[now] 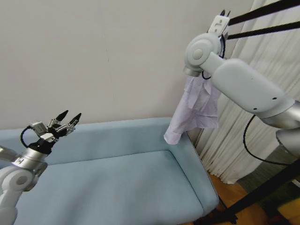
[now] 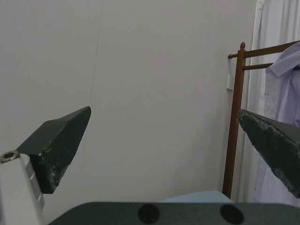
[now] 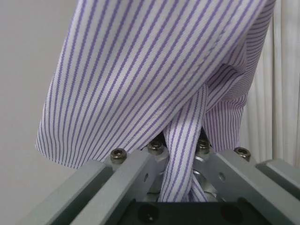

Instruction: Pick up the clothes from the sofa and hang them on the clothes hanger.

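Shirt (image 1: 198, 105): striped lilac, off the sofa (image 1: 117, 187); it hung up by the rack (image 1: 267, 8), its lowest hem just above the sofa's right rear corner.
Edges: the shirt dropped in the narrow corner between wall (image 1: 93, 56) and curtain (image 1: 234, 140); the sofa's right end sat near the curtain; the rack's two dark bars ran across the curtain top.
Open room: a wide stretch of seat lay between the left arm and the shirt.
Right gripper (image 1: 224, 14): pinched on a fold of shirt, at the bars.
Right arm: raised high, elbow bent, wrist topmost, forearm crossing in front of the curtain.
Left gripper (image 1: 69, 115): fingers spread wide, holding nothing, pointing at the wall.
Left arm: low, at the sofa's left end, wrist above the backrest.
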### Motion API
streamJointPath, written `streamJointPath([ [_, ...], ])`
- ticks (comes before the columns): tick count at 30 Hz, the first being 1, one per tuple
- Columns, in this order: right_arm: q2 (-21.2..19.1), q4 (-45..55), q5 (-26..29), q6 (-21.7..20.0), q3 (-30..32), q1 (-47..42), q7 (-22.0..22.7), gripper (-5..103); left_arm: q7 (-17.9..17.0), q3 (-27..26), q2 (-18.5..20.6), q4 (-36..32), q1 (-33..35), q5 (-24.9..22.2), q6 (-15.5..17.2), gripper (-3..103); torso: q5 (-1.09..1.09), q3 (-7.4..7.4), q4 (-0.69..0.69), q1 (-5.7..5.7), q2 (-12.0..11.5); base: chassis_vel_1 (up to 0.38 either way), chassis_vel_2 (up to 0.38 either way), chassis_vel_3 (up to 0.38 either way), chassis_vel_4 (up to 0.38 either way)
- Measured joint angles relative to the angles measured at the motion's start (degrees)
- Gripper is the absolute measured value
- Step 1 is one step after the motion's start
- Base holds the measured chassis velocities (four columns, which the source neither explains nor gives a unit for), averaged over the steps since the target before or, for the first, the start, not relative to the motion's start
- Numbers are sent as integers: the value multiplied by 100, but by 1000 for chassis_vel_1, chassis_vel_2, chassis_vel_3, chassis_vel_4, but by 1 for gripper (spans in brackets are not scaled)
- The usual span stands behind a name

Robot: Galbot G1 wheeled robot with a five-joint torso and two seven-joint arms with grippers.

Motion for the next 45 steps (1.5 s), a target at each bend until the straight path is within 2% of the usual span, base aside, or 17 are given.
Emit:
streamJointPath([
  [10,454,-1611,-570,-307,307,-16,-872,2,37,-4,-89,-22,66,27,-45,100,-2,0,1,0,0,0,0,0,0],
  [22,216,-1026,-578,-304,507,-447,-796,2,83,85,-188,-88,76,132,-26,100,-2,0,1,0,0,0,0,0,0],
  [27,265,-1393,-652,-303,545,-382,-947,2,95,38,-193,-143,126,122,-23,100,-1,0,1,0,0,0,0,0,0],
  [35,319,-2128,-952,-336,464,-107,-1517,2,158,-13,-218,-176,210,112,-43,100,-2,0,1,0,0,0,0,0,0],
  [45,407,-2747,-1167,-352,324,128,-1872,2,219,16,-252,-184,210,108,-50,100,-2,0,2,0,0,0,0,0,0],
])
